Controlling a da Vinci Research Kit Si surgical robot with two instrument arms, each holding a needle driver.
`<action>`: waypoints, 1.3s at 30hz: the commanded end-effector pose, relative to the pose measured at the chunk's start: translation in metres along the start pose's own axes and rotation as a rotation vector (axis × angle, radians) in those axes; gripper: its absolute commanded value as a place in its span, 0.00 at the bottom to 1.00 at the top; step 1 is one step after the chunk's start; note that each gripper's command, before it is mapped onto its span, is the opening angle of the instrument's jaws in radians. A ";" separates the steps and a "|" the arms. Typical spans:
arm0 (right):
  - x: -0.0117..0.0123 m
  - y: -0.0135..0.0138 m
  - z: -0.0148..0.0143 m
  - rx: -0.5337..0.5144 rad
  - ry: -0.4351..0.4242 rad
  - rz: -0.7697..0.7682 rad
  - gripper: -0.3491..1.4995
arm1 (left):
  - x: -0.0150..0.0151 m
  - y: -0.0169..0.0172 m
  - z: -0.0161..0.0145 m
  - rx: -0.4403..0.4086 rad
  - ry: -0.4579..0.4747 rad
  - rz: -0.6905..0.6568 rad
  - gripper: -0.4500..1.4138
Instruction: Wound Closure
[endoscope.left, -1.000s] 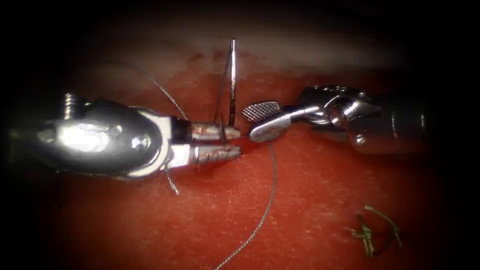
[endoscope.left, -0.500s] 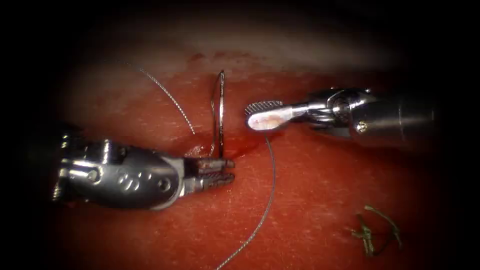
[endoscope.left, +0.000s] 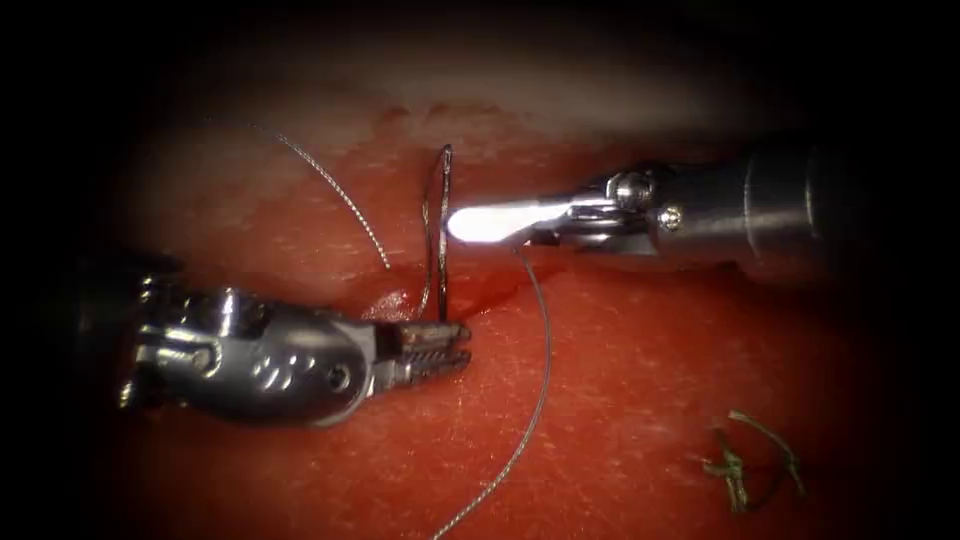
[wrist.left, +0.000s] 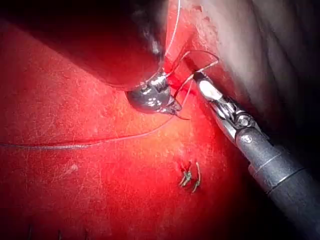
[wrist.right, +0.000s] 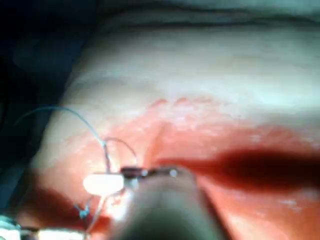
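Left end effector (endoscope.left: 452, 345) clenched the needle (endoscope.left: 441, 235) at its near end. Right end effector (endoscope.left: 490, 221) beside it; grasp indeterminable. Risk: needle swivelling if bumped.

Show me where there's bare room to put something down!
Bare tissue lies between the long thread and the cut thread ends, and below the left end effector. It is crowded around the needle, which the left end effector holds, with the right end effector beside it.
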 end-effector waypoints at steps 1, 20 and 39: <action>-0.0003 0.0004 0.0011 0.006 0.003 0.000 0.78 | 0.0000 0.0008 0.0005 -0.003 0.005 -0.002 0.05; -0.0006 0.0007 0.0015 -0.032 -0.036 -0.261 0.00 | 0.0007 0.0004 0.0008 -0.012 0.011 -0.050 0.44; 0.0020 0.0015 0.0007 0.034 0.152 -0.468 0.00 | 0.0036 0.0014 -0.0032 -0.510 0.215 -0.403 0.66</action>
